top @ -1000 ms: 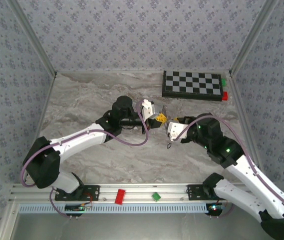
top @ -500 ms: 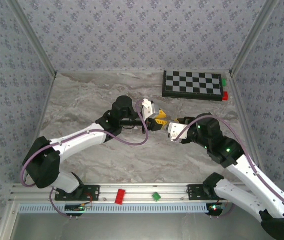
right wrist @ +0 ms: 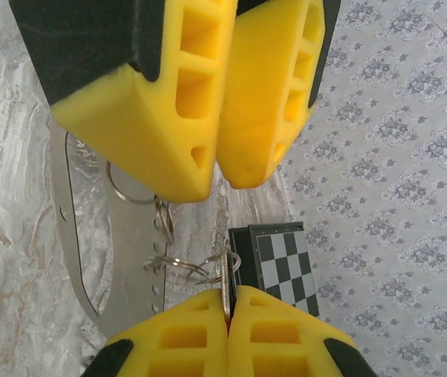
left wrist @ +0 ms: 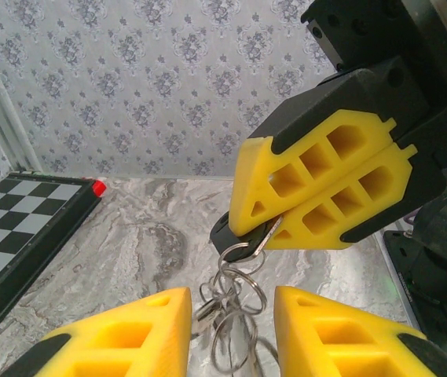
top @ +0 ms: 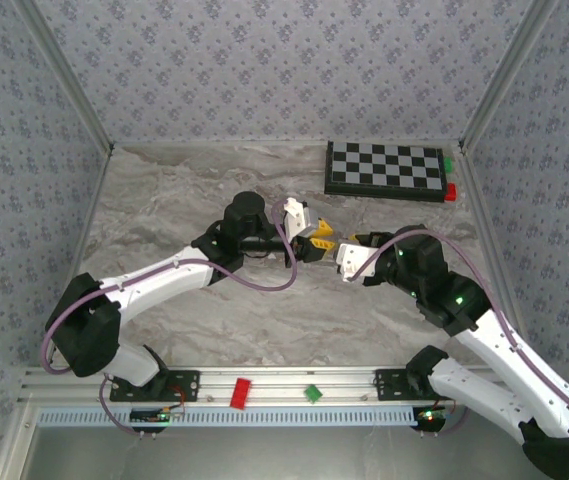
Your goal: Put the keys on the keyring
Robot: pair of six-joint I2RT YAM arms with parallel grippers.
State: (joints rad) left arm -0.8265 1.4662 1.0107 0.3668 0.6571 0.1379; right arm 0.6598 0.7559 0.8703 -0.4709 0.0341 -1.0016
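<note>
Above the marble worktop point(top: 164, 200), the right gripper point(left wrist: 266, 228) has its jaws clamped on one key point(left wrist: 225, 230), with the keyring point(right wrist: 62, 212) hanging beneath. The left gripper point(left wrist: 229, 306) waits just below, jaws parted and empty. Closing off-centre could nudge the dangling rings and twist the key loose.

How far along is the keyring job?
Done: right gripper shut on a small black-headed key, thin wire rings dangling below. In hand: open left gripper faces those rings, close by. Left: unclear whether any key is threaded on the pale grey metal loop.
</note>
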